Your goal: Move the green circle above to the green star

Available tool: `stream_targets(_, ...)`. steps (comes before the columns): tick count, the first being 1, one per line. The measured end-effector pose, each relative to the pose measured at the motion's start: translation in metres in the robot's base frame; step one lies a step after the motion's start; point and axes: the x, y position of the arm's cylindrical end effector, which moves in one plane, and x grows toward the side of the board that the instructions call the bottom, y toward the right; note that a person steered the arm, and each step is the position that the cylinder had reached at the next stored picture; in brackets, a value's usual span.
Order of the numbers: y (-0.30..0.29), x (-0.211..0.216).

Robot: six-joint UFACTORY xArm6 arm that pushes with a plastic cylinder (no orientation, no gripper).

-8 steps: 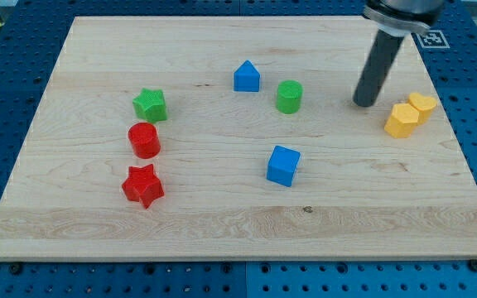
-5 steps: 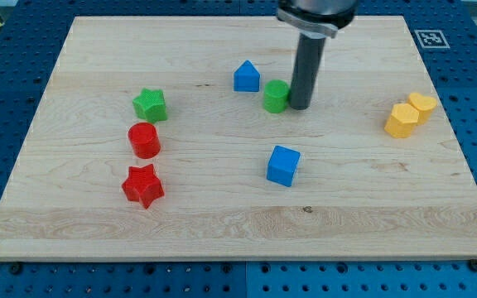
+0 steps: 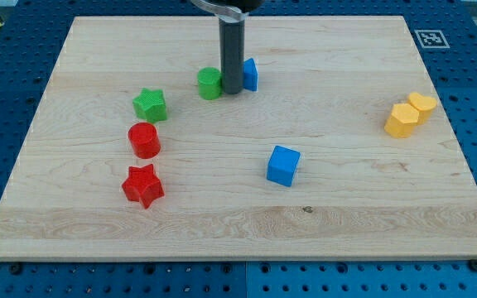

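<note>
The green circle (image 3: 209, 83) stands on the wooden board (image 3: 346, 207), up and to the right of the green star (image 3: 150, 105). My tip (image 3: 232, 90) is pressed against the circle's right side. The rod partly hides a blue house-shaped block (image 3: 249, 74) just to its right. The circle and the star are apart, with a gap of about one block width between them.
A red circle (image 3: 144, 140) and a red star (image 3: 142, 185) lie below the green star. A blue cube (image 3: 283, 165) sits at the centre right. Two yellow blocks (image 3: 411, 114) touch each other near the right edge.
My tip swept left from near the yellow blocks, met the green circle's right side and pushed it left, past the blue house block, toward the green star.
</note>
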Motion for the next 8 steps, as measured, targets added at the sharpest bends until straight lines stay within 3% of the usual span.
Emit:
stream_targets(2,-0.065,-0.015)
stream_targets(8,-0.064,-0.065)
